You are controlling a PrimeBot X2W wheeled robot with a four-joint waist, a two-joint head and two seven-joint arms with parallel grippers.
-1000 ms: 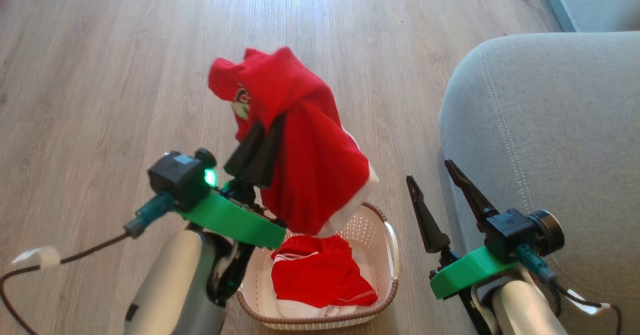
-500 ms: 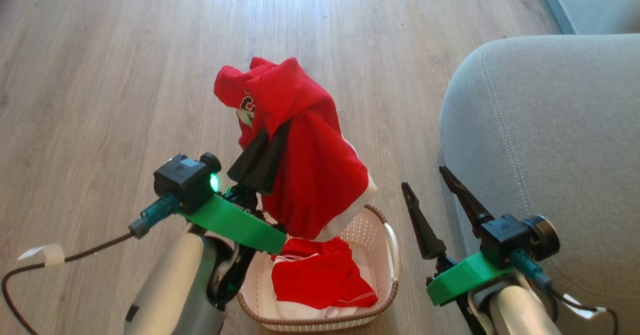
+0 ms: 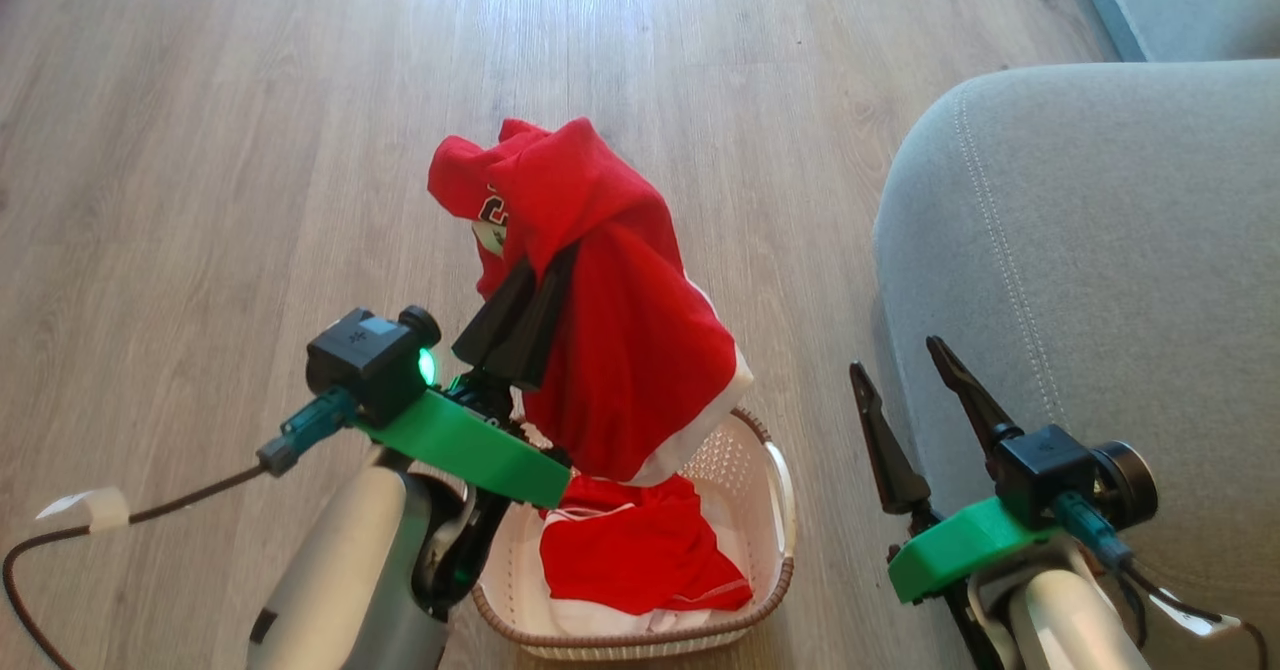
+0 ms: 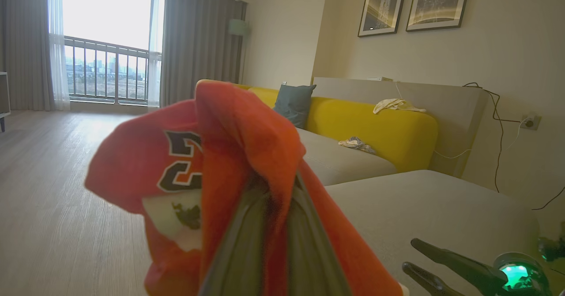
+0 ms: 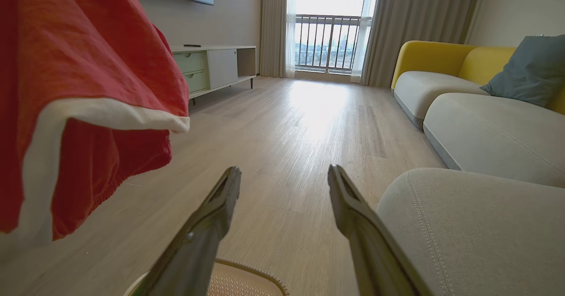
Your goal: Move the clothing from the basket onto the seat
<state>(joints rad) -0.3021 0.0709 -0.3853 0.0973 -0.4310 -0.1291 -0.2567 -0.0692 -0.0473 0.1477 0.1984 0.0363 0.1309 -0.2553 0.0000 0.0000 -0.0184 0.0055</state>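
One red garment (image 3: 620,350) hangs above the basket (image 3: 735,460), pinched in the closed left gripper (image 3: 530,300). The seat (image 3: 1100,250) lies just right of the basket. I'd raise it until the white hem clears the rim, then swing right (a trailing edge could snag). The right gripper (image 3: 895,358), right of the basket, gapes empty. Count: one garment aloft, at least one more piece of clothing (image 3: 640,550) in the basket, one basket, one seat.
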